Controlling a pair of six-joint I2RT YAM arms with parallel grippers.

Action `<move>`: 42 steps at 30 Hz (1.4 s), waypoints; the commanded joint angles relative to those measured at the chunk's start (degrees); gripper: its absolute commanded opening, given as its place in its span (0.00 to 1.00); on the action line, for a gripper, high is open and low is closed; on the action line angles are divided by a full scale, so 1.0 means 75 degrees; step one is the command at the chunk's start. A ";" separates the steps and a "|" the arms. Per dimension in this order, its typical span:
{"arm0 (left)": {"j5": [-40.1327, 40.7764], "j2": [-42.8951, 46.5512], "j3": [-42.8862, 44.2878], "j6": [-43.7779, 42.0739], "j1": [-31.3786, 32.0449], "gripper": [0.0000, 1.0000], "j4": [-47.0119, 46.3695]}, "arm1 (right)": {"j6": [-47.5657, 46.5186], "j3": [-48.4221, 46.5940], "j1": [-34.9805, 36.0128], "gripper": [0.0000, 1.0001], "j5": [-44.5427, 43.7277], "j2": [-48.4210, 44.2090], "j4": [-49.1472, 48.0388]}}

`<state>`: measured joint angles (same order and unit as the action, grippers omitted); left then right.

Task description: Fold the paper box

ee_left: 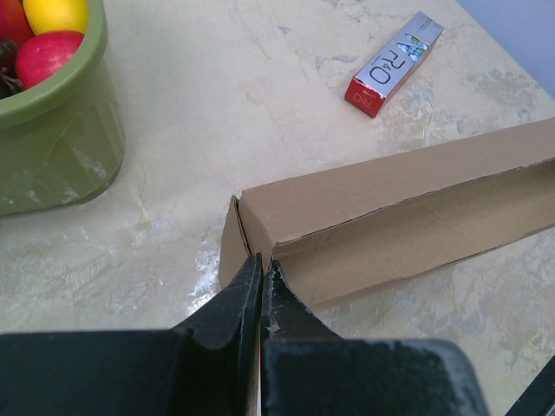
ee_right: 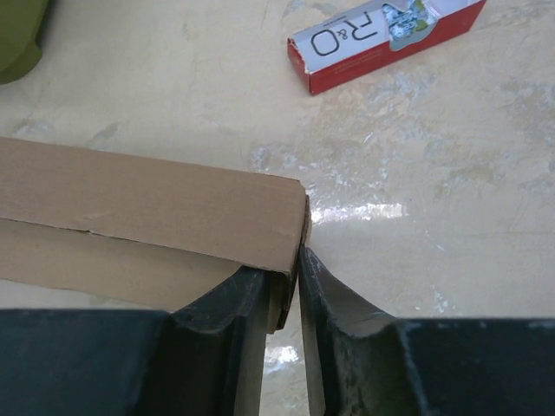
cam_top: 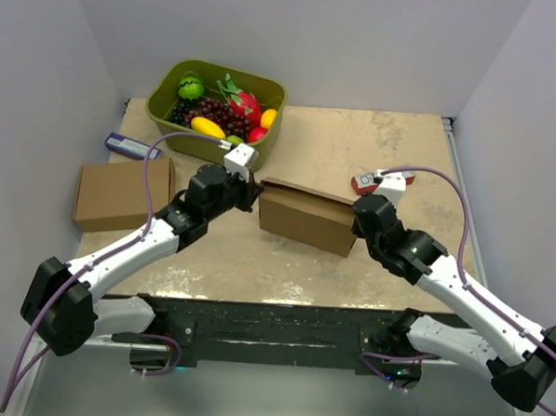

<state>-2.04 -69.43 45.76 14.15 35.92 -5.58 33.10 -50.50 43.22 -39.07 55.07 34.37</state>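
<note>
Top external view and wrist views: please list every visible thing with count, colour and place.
paper box: 1, brown, table middle, between both tools
other cardboard box: 1, brown, table left
tub: 1, green, far side, left of middle
fruit: several, mixed colours, inside tub
small carton: 1, red and silver, beyond right tool
small packet: 1, purple, beyond other cardboard box
table: 1, beige, under everything
left tool: 1, black, shut on paper box's left end
right tool: 1, black, slightly open around its right end
arms: 2, white and black, near edge

Paper box (ee_right: 147, 208) left end, in view
</note>
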 commanded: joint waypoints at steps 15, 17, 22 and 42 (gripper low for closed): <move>-0.0126 -0.0481 -0.0078 0.0164 0.0144 0.00 0.1623 | -0.0041 -0.1984 0.0132 0.66 0.1554 -0.0663 0.1874; -0.0126 -0.0516 -0.0078 0.0176 0.0144 0.00 0.1623 | -0.0182 -0.2265 0.0132 0.67 0.1378 -0.0628 0.1805; -0.0173 -0.0516 -0.0089 0.0176 0.0144 0.00 0.1623 | -0.0827 -0.2489 0.0132 0.67 0.0689 0.0015 0.1092; -0.0196 -0.0610 0.0004 0.0164 0.0202 0.00 0.1635 | 0.0201 0.0708 0.0377 0.57 0.0615 -0.0286 -0.1606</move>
<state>-1.50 -70.89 46.92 14.41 36.21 -4.49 28.51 -51.05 45.06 -34.92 56.18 23.33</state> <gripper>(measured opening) 0.027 0.578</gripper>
